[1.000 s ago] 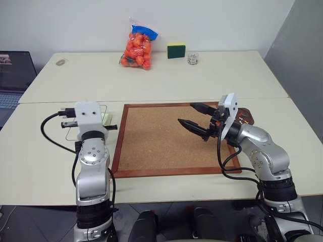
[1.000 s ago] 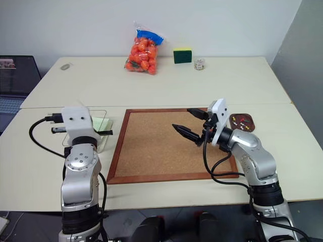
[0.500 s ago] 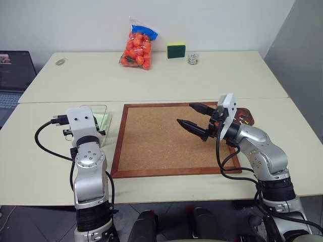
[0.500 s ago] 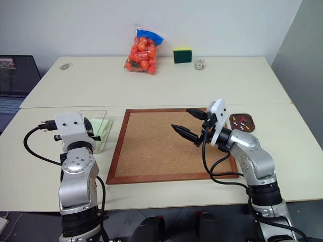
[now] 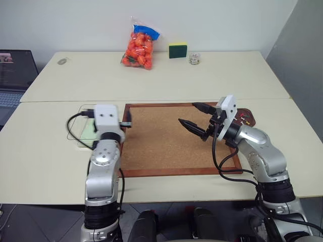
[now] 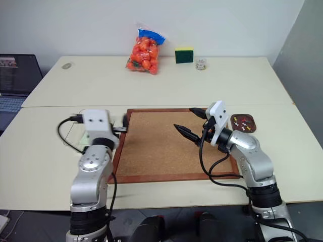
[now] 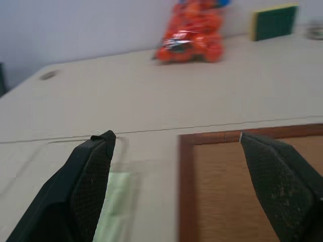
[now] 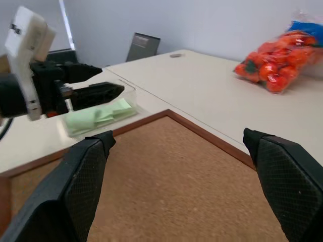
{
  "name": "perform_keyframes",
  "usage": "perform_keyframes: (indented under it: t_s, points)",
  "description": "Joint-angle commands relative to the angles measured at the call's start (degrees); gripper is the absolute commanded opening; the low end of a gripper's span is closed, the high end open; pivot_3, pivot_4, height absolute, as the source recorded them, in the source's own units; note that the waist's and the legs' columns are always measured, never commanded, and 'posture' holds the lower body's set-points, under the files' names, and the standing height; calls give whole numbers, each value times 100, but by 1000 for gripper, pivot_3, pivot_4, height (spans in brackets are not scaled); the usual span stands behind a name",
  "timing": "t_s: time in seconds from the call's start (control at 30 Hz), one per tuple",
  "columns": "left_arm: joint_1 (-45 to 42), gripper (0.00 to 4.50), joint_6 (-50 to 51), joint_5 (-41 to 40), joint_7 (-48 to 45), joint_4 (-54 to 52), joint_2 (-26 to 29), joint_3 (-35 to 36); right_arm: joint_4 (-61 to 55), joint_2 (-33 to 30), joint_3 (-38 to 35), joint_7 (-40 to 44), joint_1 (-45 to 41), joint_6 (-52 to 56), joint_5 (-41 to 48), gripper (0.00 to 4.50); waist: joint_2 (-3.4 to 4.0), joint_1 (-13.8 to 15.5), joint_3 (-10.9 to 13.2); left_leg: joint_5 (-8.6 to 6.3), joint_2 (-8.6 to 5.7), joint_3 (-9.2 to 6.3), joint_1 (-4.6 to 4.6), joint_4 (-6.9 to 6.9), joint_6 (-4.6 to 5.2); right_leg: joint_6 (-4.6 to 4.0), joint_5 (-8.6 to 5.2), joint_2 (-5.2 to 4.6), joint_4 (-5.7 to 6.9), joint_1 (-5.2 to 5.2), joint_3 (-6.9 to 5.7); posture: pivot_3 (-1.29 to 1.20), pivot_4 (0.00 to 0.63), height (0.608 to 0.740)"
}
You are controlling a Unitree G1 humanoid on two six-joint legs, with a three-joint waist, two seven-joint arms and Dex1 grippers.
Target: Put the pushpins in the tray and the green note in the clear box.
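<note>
Green note (image 8: 98, 117) in clear box (image 8: 128, 91), beside cork board (image 5: 166, 138) edge.

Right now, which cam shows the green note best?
Right wrist view: the note lies mostly in view inside the clear box. The head views show part of it beside the left arm; the left wrist view shows a blurred strip by a finger.

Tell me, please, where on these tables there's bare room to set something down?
The cork board surface is bare, under both grippers. The far table is free between the tomato bag and the board. Crowded: the clear box at left, the tray at right.
</note>
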Motion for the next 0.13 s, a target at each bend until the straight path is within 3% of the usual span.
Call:
perform_keyframes:
  t_s: [0.03,0.13]
  points:
    - [173,4173,-237,-181,-400,-163,86,-287,179,282,-50,-1166,43,-412,-845,4500,0,-33,0,0,2,0,1,0,0,0,0,1,2,-6,7,0,150,740]
    - [388,4173,-372,-399,-365,-118,-106,-140,247,472,75,-1784,281,-482,-1369,4500,1,-39,0,2,4,2,6,-4,-3,0,0,2,6,-12,19,0,150,740]
